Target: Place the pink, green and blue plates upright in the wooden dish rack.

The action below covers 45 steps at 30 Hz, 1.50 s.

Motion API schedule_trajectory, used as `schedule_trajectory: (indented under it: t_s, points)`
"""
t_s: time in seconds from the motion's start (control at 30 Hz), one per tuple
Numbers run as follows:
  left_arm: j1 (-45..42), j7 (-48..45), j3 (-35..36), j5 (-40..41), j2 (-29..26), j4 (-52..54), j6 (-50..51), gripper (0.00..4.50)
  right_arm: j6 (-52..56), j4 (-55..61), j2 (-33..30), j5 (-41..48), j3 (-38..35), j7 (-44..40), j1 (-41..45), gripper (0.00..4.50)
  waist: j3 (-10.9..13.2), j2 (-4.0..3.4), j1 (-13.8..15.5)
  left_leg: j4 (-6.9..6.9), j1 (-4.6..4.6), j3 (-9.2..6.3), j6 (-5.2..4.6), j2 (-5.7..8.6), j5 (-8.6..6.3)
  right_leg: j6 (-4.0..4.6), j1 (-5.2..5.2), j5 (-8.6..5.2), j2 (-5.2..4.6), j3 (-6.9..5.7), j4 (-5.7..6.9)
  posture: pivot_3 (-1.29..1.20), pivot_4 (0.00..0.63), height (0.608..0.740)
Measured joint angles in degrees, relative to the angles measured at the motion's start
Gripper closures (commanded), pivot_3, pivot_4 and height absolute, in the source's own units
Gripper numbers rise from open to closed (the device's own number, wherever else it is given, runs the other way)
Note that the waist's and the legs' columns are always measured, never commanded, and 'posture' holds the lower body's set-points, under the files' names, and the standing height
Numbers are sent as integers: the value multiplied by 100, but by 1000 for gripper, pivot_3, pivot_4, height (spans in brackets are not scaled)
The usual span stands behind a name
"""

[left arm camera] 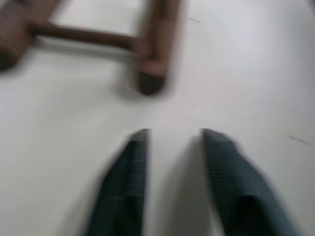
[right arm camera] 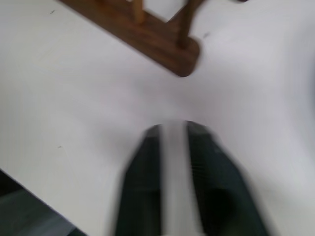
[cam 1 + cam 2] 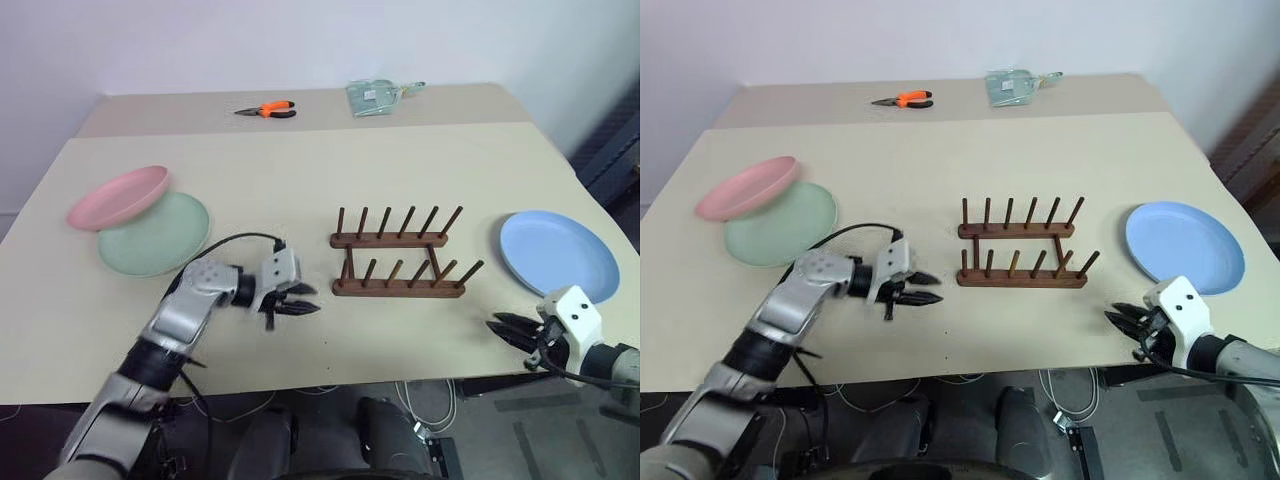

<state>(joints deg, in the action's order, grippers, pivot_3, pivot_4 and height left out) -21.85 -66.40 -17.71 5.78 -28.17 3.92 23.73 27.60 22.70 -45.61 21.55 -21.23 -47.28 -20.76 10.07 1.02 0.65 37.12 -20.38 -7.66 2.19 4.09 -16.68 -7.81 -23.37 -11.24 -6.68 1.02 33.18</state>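
The pink plate (image 3: 118, 196) lies at the table's left, its edge tilted up onto the green plate (image 3: 158, 238) beside it. On the right, the blue plate (image 3: 558, 252) lies flat. Between them stands the wooden dish rack (image 3: 398, 262), with no plate in it. My left gripper (image 3: 303, 303) hovers just left of the rack, pointing at it, partly open with nothing held. In the left wrist view the rack's near end (image 1: 152, 44) is blurred beyond the fingertips. My right gripper (image 3: 500, 328) sits at the front edge below the blue plate, shut and holding nothing.
Orange-handled pliers (image 3: 268, 110) and a clear plastic packet (image 3: 375, 97) lie at the far side of the beige table (image 3: 300, 180). A seam crosses the tabletop behind the plates. Cables hang below the front edge.
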Motion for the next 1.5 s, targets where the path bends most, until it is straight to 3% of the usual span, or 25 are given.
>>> schedule_trajectory:
  t_s: [0.17,0.43,0.9,1.03,1.23,1.3,1.37,1.4,1.5]
  points:
    - [-6,617,-510,-154,656,293,234,4150,-138,-357,105,-606,841,435,785,4500,1,1,29,11,-4,1,-1,10,0,-2,10,-2,-10,-1,-8,0,150,740]
    - [-436,1978,-845,-778,1468,-516,72,4150,-316,-1268,491,-1415,1730,1004,2264,4500,-8,11,-18,11,8,4,0,7,1,0,14,2,-2,-1,2,0,150,740]
    - [-1022,2923,-392,-850,1466,-1723,-589,4150,-869,-2976,1033,-2018,2294,1386,3934,4500,-13,3,-24,6,10,3,3,12,4,-16,6,16,0,-1,7,0,150,740]
    - [-1020,3046,-279,-852,1390,-1747,-580,4215,-815,-2823,977,-1828,2274,989,3844,3306,-13,2,-38,4,9,2,3,12,4,1,4,28,0,-1,7,0,150,740]
    - [-917,3217,-33,-853,1180,-1662,-534,4215,-704,-2033,826,-1573,2251,628,3595,410,-14,1,-133,3,10,1,3,10,4,-19,2,16,2,-1,12,0,150,740]
    - [-781,3195,95,-788,1053,-1419,-390,4215,-671,-1765,785,-1511,2250,530,3595,410,-14,0,-161,-2,8,2,3,8,4,-20,-6,15,2,0,15,0,150,740]
    - [-486,2968,315,-550,789,-950,-130,3689,-502,-1477,671,-1272,2227,306,3593,0,-12,-3,-178,-9,6,2,3,6,4,-18,-12,15,3,0,16,0,150,740]
    - [-365,2908,495,-370,725,-743,54,3447,-370,-1364,645,-1125,2180,206,3599,0,-11,-3,-157,-8,0,-4,4,6,4,-15,-13,17,3,-2,15,0,150,740]
    - [-352,3382,1547,235,881,-178,700,2043,41,-947,625,-624,2114,-115,3710,0,2,3,-111,6,-8,-17,6,7,5,-9,-11,21,1,-4,14,0,150,740]
